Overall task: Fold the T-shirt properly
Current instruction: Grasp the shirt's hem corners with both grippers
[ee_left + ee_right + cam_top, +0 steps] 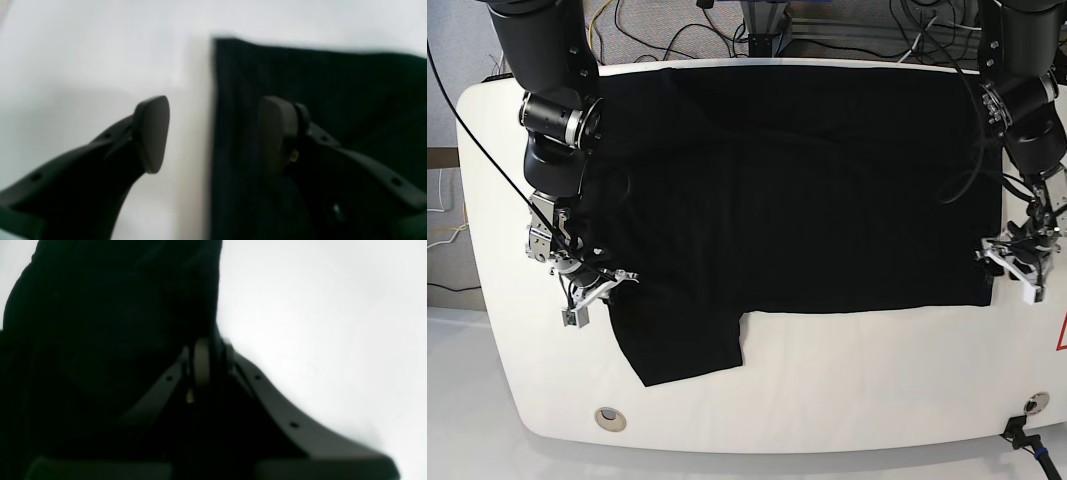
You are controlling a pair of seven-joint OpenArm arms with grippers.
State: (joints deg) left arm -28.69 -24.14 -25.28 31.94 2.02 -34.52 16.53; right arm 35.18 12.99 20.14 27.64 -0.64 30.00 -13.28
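Note:
The black T-shirt lies spread flat across the white table, with one sleeve sticking out toward the front; no print shows. My left gripper is open astride the shirt's corner edge, one finger over cloth and one over bare table. In the base view it sits at the shirt's right front corner. My right gripper is shut on a fold of the black cloth; in the base view it is at the shirt's left edge, beside the sleeve.
Cables run along the table's far edge behind the shirt. Two round holes sit near the front corners. A red mark is at the right edge. Bare white table shows in front of the shirt.

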